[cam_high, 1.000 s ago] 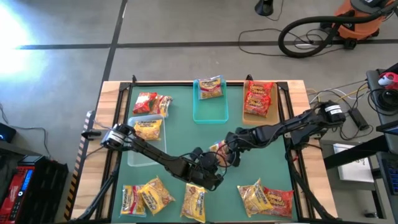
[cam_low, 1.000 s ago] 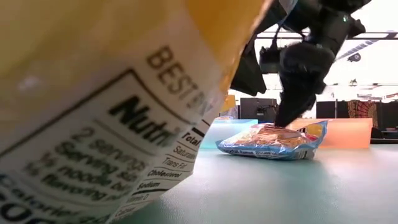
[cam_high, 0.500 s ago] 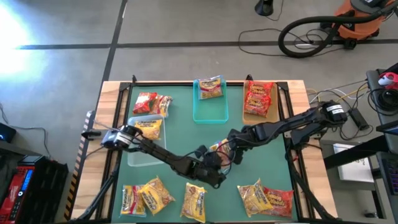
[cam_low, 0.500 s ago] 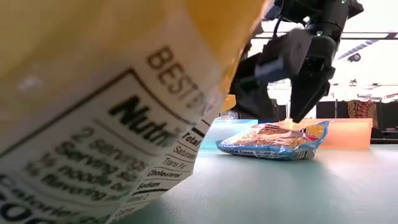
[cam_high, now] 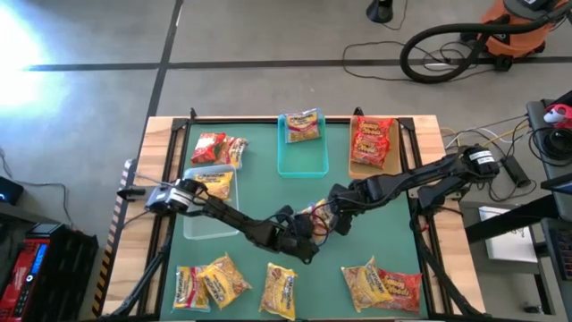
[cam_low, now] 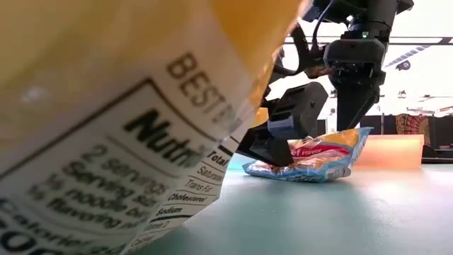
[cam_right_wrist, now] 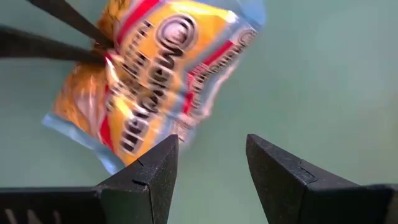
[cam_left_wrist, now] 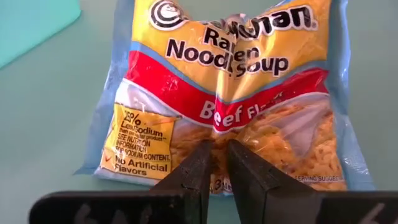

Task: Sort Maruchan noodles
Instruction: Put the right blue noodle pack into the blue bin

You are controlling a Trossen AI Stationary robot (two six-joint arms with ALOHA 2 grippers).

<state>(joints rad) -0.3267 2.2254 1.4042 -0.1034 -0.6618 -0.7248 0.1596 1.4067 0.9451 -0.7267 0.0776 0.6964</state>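
1. High view: my left gripper (cam_high: pixel 302 234) and right gripper (cam_high: pixel 332 213) meet at mid-table over a beef ramen packet (cam_high: pixel 315 215). Other packets lie in the teal tray (cam_high: pixel 302 162), the tan tray (cam_high: pixel 372 161) and the clear tray (cam_high: pixel 201 222).
2. Low view: that packet (cam_low: pixel 311 159) is tilted, one end raised off the green mat (cam_low: pixel 318 219); whether it still touches the mat I cannot tell.
3. Left wrist view: my fingers (cam_left_wrist: pixel 245 177) are pressed together, pinching the packet's (cam_left_wrist: pixel 230 93) edge.
4. Right wrist view: my right fingers (cam_right_wrist: pixel 152 174) stand spread, holding nothing, the packet (cam_right_wrist: pixel 155 81) just beyond them.
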